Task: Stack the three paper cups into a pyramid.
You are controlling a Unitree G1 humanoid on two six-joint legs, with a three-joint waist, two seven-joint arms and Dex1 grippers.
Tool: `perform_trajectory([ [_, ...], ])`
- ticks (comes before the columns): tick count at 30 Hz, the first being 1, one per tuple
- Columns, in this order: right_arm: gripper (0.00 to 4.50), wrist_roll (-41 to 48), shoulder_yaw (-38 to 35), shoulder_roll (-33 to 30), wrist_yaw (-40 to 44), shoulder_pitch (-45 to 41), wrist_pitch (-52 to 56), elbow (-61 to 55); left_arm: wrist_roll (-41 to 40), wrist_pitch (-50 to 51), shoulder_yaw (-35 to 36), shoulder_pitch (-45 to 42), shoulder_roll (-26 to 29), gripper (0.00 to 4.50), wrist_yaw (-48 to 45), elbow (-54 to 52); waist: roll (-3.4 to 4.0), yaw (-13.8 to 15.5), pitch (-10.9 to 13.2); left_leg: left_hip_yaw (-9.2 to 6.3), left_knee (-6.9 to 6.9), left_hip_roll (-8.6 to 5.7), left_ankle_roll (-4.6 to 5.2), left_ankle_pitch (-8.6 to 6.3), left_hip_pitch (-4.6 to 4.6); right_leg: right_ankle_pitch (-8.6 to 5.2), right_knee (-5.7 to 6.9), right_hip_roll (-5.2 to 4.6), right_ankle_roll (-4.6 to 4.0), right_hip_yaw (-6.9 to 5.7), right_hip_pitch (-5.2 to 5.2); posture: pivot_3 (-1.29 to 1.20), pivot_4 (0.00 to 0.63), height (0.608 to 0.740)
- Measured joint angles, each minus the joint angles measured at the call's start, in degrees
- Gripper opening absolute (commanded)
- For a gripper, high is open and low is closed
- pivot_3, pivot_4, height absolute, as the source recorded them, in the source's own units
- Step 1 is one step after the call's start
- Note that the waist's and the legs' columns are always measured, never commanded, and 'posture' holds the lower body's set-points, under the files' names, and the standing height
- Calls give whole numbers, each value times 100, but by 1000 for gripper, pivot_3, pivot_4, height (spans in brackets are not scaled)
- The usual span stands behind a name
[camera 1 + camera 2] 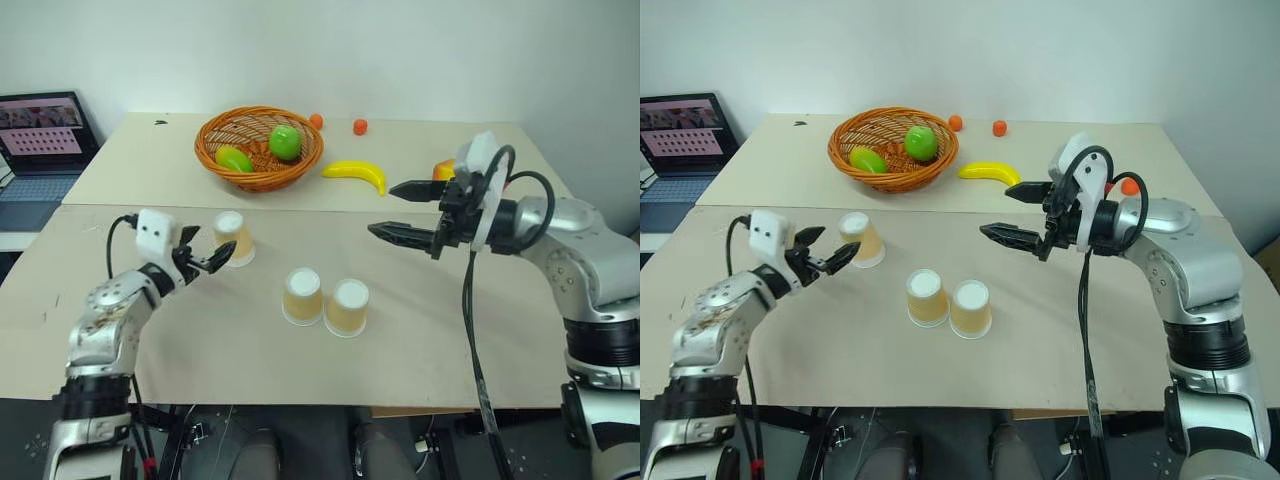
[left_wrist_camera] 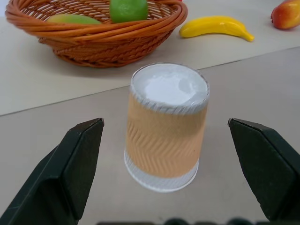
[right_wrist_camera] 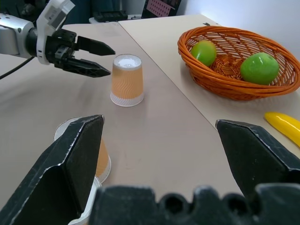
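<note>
Tabletop (image 1: 420, 330): two paper cups (image 1: 325, 298) are set touching at centre, third cup (image 1: 233, 238) at 10 o'clock, flanked by wide-open empty left hand (image 1: 207, 262). Right hand (image 1: 395, 212) is held open, empty.

three upside-down orange paper cups (image 1: 302, 296), two touching, third (image 1: 233, 238) apart
</note>
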Motion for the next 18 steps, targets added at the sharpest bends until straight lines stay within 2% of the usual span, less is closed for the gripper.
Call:
perform_trajectory([
  [12,4473,66,-156,-107,-208,139,153,-288,388,-702,-247,-790,-476,4500,68,1141,-1,-16,0,-1,0,-3,0,0,-2,0,-1,-2,1,1,0,0,150,735],
  [15,4500,77,-174,-110,-270,234,177,-333,434,-806,-274,-797,-574,3789,82,1319,-1,-12,0,-2,0,-3,0,0,-3,0,-1,-2,2,1,0,0,150,735],
  [16,4500,81,-175,-112,-279,245,184,-342,457,-823,-274,-804,-576,3347,90,1386,-1,-13,0,-2,0,-3,0,0,-3,0,-1,-2,1,1,0,0,150,735],
  [18,4500,113,-185,-121,-302,253,202,-384,502,-888,-274,-819,-581,2766,109,1446,-1,-10,0,-3,0,-3,0,0,-2,0,0,-1,2,1,0,0,150,735],
])
